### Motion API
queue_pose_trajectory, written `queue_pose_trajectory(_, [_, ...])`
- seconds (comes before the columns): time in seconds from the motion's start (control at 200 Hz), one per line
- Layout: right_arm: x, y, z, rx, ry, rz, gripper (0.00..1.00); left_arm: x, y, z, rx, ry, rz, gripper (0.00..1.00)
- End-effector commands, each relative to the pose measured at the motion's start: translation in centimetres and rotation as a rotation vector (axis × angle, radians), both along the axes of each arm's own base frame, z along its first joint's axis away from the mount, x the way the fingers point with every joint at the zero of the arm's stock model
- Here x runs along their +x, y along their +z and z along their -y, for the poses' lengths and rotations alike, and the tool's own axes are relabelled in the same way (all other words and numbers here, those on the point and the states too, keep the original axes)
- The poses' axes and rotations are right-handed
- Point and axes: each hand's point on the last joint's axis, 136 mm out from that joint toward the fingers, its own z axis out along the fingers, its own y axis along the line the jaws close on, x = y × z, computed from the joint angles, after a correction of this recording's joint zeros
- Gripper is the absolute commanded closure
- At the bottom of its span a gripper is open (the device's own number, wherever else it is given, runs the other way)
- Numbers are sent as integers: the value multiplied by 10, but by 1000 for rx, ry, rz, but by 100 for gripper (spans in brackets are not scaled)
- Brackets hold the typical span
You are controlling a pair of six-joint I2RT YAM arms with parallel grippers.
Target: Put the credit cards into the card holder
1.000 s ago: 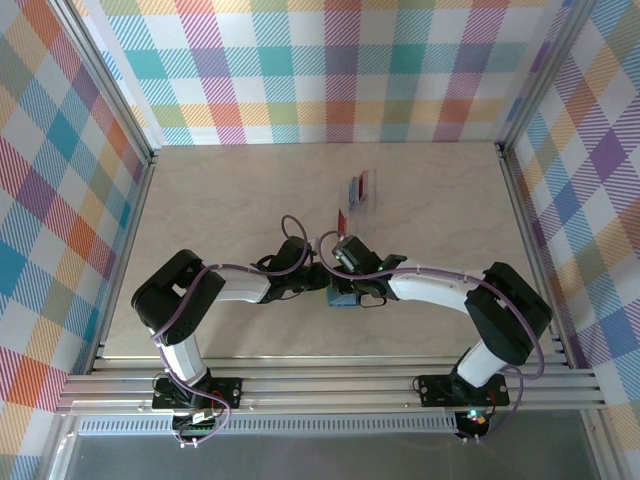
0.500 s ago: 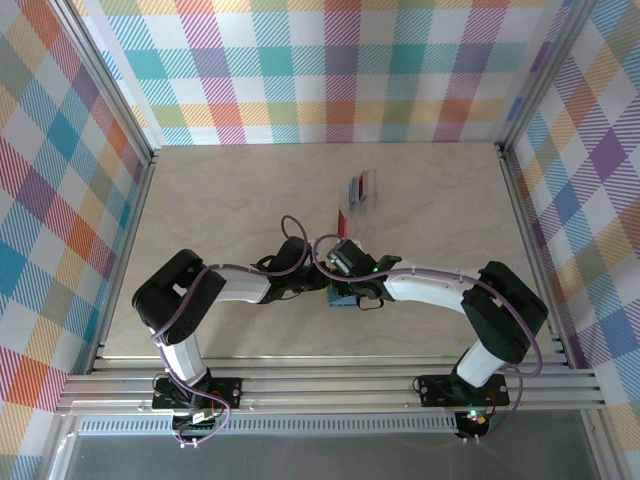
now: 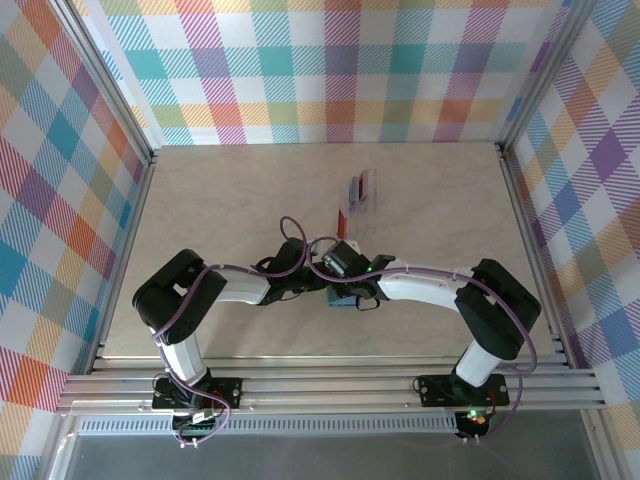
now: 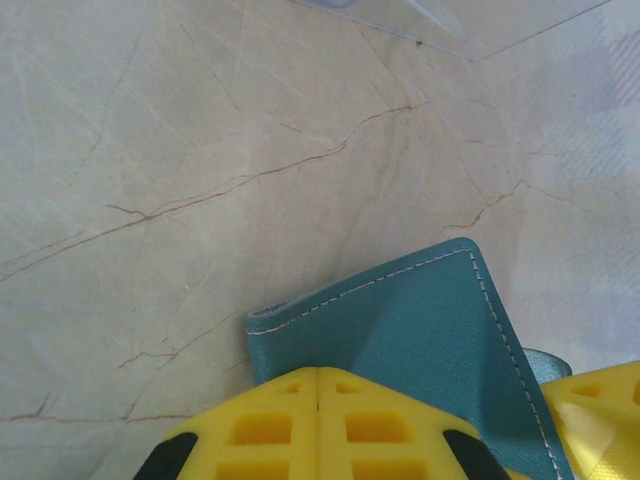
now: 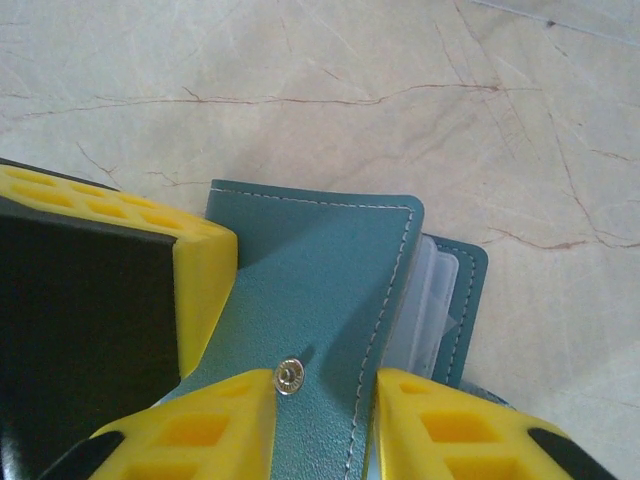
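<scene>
Card holder (image 3: 345, 298) is found centre, toward the worktop's near edge; opening is judged underway. Left gripper (image 4: 318, 390) is clamped shut on its cover. Right gripper (image 5: 325, 390) is set part open astride the snap flap. Credit cards (image 3: 343, 220) lie farther back. Next, the pockets must be spread.

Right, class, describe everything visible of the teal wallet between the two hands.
The teal-blue leather-look folding card holder rests on the marble-patterned table, partly open: pale-stitched cover raised, clear sleeves showing inside, metal snap stud on the flap. The right hand straddles that flap, fingers apart; the shut left hand touches its edge.
</scene>
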Motion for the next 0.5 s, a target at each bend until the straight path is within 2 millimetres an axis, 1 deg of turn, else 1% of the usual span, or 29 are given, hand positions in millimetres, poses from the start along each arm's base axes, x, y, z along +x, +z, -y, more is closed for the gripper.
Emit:
queue_pose_trajectory(0.0, [-5,5,-28,97,82,-7,71,-47,-70,-35,184,-1,-216,100])
queue_pose_trajectory(0.14, [-10,10,-41,183,132,-23,73,-48,-68,-32,157,-5,-220,100])
queue_pose_trajectory(0.21, [-10,13,-42,208,134,-20,74,-49,-67,-31,143,-6,-222,100])
queue_pose_trajectory(0.28, [-8,11,-38,192,122,-18,77,-49,-66,-30,141,-6,-220,100])
queue_pose_trajectory(0.375, [-6,8,-30,153,97,-13,87,-49,-61,-29,128,-8,-215,100])
queue_pose_trajectory(0.495, [-3,7,-12,87,42,13,95,-49,-48,-23,88,-24,-208,100])
